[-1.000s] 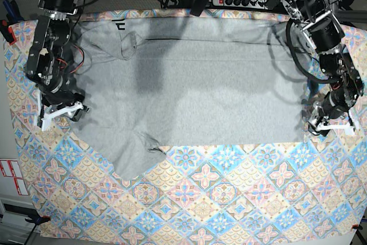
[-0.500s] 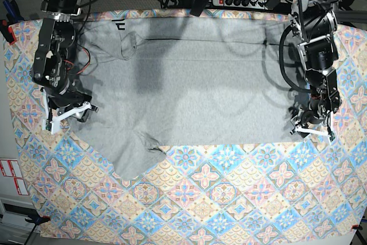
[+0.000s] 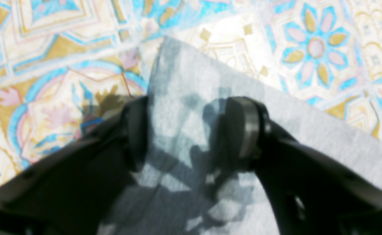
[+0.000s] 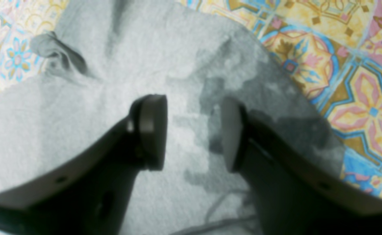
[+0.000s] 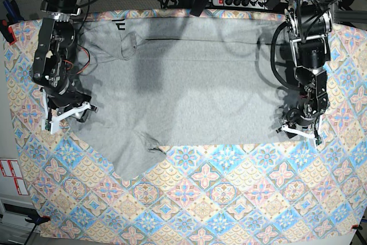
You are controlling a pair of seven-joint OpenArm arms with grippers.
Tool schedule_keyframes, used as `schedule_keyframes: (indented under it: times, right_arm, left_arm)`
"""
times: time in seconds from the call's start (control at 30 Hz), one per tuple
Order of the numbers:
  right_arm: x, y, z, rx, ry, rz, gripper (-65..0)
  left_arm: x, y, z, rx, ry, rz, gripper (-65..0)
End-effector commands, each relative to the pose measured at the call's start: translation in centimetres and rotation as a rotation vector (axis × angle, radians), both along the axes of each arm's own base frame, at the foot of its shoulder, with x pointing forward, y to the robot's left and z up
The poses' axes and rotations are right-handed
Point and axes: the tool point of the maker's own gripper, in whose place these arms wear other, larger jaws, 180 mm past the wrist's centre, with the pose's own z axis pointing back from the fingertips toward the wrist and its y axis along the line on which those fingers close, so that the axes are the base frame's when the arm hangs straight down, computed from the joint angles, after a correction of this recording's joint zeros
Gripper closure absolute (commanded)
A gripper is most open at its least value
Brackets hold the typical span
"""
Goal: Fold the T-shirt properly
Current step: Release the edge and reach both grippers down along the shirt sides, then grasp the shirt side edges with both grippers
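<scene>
From my station, the T-shirt (image 5: 189, 84) lies spread flat, plain grey side up, across the far half of the patterned tablecloth (image 5: 229, 199). Its long edges run left to right in the base view. One sleeve (image 5: 129, 159) juts toward the near-left, with a small bunched fold where it meets the body. A scrap of black lettering (image 5: 120, 26) shows at the far-left edge, next to a folded-over flap.

My left gripper (image 3: 191, 130) sits at the shirt's near-right corner in the base view. On its wrist camera I see both black fingers (image 3: 243, 127) spread, straddling a pointed corner of grey cloth that runs between them. One finger is over the shirt's edge and the other over the fabric. The jaws have a clear gap and nothing is pinched. The picture is soft, so I cannot say for sure whether the tips touch the cloth.

My right gripper (image 4: 191, 130) is at the shirt's left side in the base view. Its jaws are likewise apart over bare grey fabric, gripping nothing. The crumpled fold lies beyond them to the upper left of the wrist view.

A power strip (image 5: 241, 1) and cables lie past the table's far edge.
</scene>
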Motion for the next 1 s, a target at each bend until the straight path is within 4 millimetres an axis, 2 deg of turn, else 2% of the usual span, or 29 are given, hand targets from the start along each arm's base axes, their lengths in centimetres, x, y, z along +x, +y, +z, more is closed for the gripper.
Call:
schedule_keyframes:
  times: [0.0,0.17,0.23,0.33,0.4,0.47,0.63,0.77,0.87,0.97]
  right_arm:
    - [1.2,-0.6,1.8,-0.022,-0.062,0.001,-26.3]
    - [1.2,-0.6,1.6,-0.020,-0.057,-0.001,-26.3]
    - [1.5,-0.6,1.9,-0.020,-0.065,-0.001,-26.3]
    - [3.0,-0.5,3.1,-0.017,-0.094,0.004,-26.4]
    - [3.4,-0.5,2.4,-0.011,-0.075,0.006,-26.6]
    - [4.3,-1.1,2.2,-0.046,-0.051,0.038,-26.7]
    - [6.8,-0.9,1.4,-0.143,0.017,0.154,-26.8]
    - [8.4,-2.3,1.0,-0.183,0.062,0.163,-27.1]
    - [9.6,-3.1,0.6,-0.193,0.094,0.152,-30.3]
    - [10.4,-4.8,0.3,-0.227,0.111,0.131,-34.2]
  left_arm:
    - [-0.3,-0.7,-0.2,-0.029,0.024,-0.014,-26.7]
    - [-0.6,-0.7,0.6,-0.010,-0.009,-0.028,-4.6]
    - [-0.8,-0.7,0.5,-0.009,-0.007,-0.028,0.0]
    - [-1.0,-0.4,0.4,-0.005,-0.005,-0.025,0.0]
    - [-1.0,-0.4,0.4,-0.006,-0.005,-0.024,0.0]
    - [-1.1,-0.3,0.4,-0.005,-0.004,-0.024,0.0]
    - [-1.2,-0.3,0.3,-0.005,0.000,-0.024,0.0]
    - [-1.5,-0.3,0.5,0.004,-0.009,-0.030,0.0]
    - [-1.7,-0.6,1.3,0.020,-0.039,-0.045,0.0]
    - [-2.0,-0.7,1.6,0.030,-0.051,-0.055,0.0]
